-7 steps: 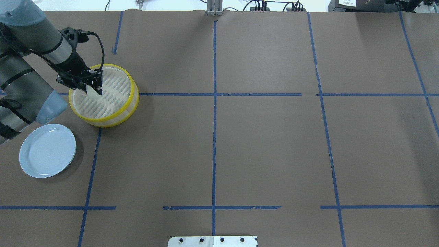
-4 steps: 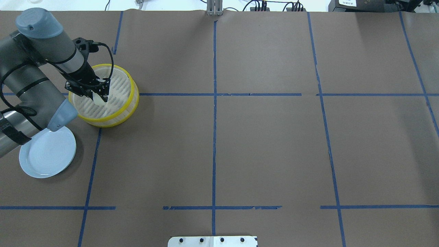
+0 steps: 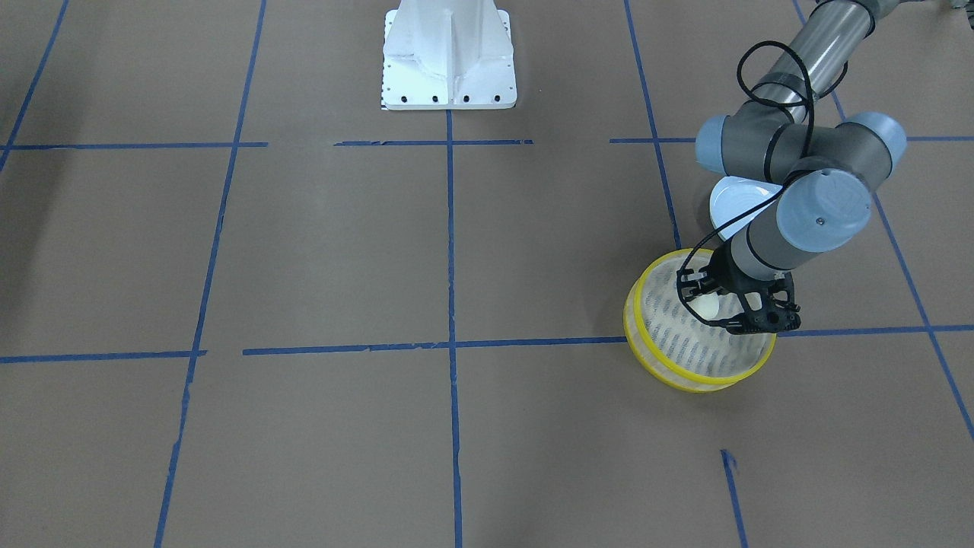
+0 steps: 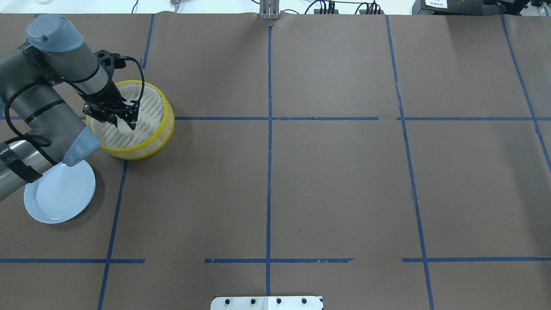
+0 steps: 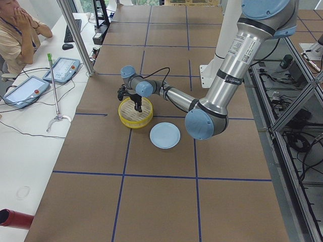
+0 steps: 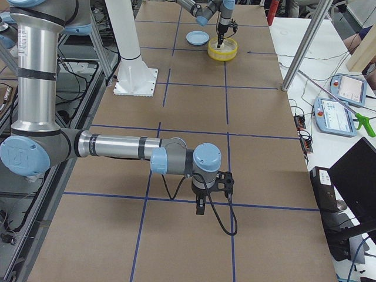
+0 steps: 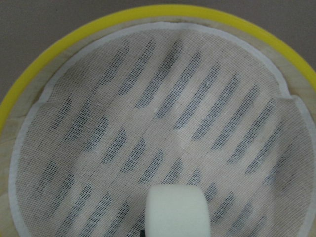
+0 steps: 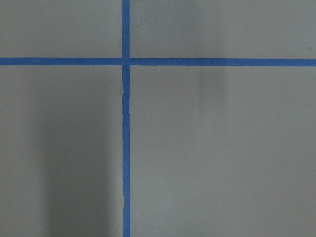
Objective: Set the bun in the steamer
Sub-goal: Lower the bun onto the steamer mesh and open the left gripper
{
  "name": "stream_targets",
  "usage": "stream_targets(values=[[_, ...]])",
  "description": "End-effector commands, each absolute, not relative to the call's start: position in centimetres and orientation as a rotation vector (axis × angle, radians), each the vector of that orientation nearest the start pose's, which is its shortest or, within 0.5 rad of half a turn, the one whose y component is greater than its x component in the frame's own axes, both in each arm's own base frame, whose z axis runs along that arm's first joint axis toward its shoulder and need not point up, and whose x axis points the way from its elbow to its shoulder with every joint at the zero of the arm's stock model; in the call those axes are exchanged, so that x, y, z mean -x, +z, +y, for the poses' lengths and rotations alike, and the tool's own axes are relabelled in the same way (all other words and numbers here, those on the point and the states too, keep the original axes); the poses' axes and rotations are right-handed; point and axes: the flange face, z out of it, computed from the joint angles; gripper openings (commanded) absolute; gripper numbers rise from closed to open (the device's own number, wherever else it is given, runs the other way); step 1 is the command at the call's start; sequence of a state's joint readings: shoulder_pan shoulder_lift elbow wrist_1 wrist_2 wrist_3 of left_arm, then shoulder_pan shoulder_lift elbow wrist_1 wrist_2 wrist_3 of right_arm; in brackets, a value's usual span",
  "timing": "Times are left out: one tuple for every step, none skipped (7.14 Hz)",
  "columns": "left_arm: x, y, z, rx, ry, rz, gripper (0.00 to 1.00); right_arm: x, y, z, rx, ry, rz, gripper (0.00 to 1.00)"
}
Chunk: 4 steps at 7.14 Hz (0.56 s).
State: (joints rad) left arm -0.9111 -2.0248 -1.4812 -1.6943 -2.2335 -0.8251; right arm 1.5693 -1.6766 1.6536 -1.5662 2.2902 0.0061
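The steamer (image 4: 148,137) is a round basket with yellow rims and a slotted cream floor, at the table's far left. My left gripper (image 4: 125,122) reaches down into it and is shut on the bun (image 4: 124,126), a small cream-white lump held just above the floor. The front-facing view shows the bun (image 3: 709,306) between the black fingers inside the steamer (image 3: 670,377). In the left wrist view the bun (image 7: 177,210) sits at the bottom edge over the mesh floor, within the yellow rim (image 7: 59,44). My right gripper (image 6: 200,207) shows only in the exterior right view; I cannot tell its state.
A light blue plate (image 4: 60,193) lies bare on the table beside the steamer, nearer the robot, partly under my left arm's elbow. Blue tape lines cross the brown table cover. The white robot base (image 3: 449,57) stands at the table's middle edge.
My left arm has lowered the gripper with the bun toward the steamer's floor. The steamer and plate have not moved.
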Motion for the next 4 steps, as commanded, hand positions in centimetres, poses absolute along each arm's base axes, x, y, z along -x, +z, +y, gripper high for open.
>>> stream_targets(values=[[-35.92, 43.25, -58.27, 0.075, 0.001, 0.792, 0.42, -6.70, 67.09, -44.56, 0.020, 0.011, -0.719, 1.00], [-36.14, 43.72, -58.55, 0.070, 0.002, 0.796, 0.43, -6.70, 67.09, -44.56, 0.020, 0.011, -0.719, 1.00], [-36.15, 43.70, -58.55, 0.070, 0.001, 0.798, 0.43, -6.70, 67.09, -44.56, 0.020, 0.011, -0.719, 1.00], [-36.19, 43.50, -58.62, 0.067, 0.000, 0.799, 0.43, -6.70, 67.09, -44.56, 0.020, 0.011, -0.719, 1.00]])
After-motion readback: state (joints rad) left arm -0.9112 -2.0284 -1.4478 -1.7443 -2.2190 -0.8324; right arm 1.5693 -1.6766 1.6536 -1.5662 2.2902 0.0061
